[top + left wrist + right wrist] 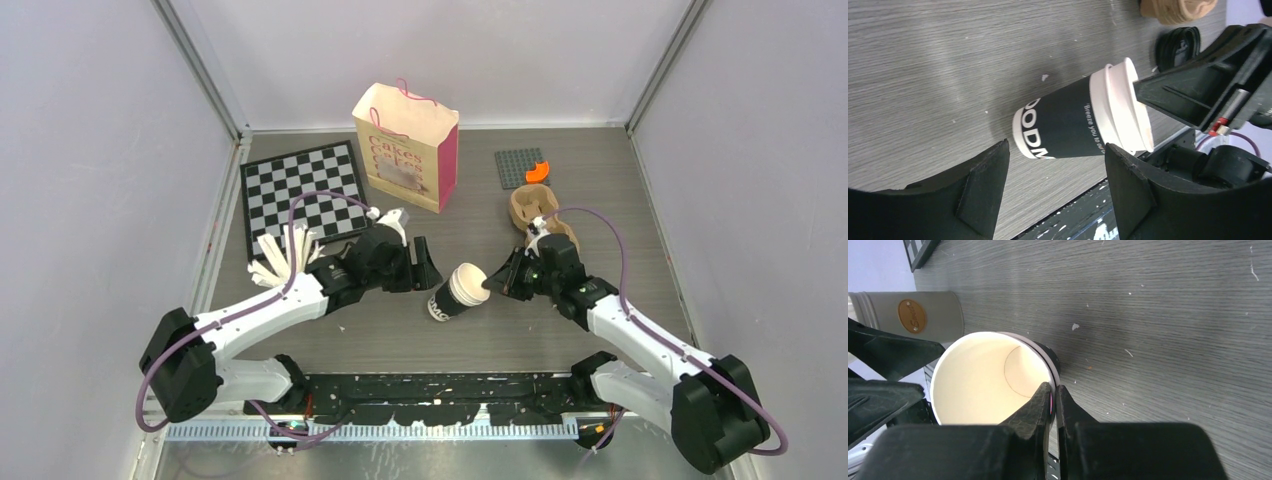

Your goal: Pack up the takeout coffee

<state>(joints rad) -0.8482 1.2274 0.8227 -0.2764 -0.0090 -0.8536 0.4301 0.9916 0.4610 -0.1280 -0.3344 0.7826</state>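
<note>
The takeout coffee cup (458, 292), black sleeve with a white rim band, tilts at the table's middle with its open mouth toward the right arm. In the left wrist view the cup (1068, 125) shows two stacked white rims, as if one cup is nested in another. My right gripper (492, 284) is shut on the rim: in the right wrist view one finger sits inside the white cup (983, 380) and one outside, at the gripper (1053, 390). My left gripper (428, 272) stands open just left of the cup, and its jaws straddle the base end without touching, gripper (1055, 150). A round black lid (1175, 44) lies beyond.
A brown cup carrier (535, 208) sits behind the right gripper. A paper bag (405, 145) stands at the back, with a chessboard (300, 190) left of it. A grey cup (908, 315) of white sticks (280, 255) is by the left arm. A grey plate (518, 167) with an orange piece lies back right.
</note>
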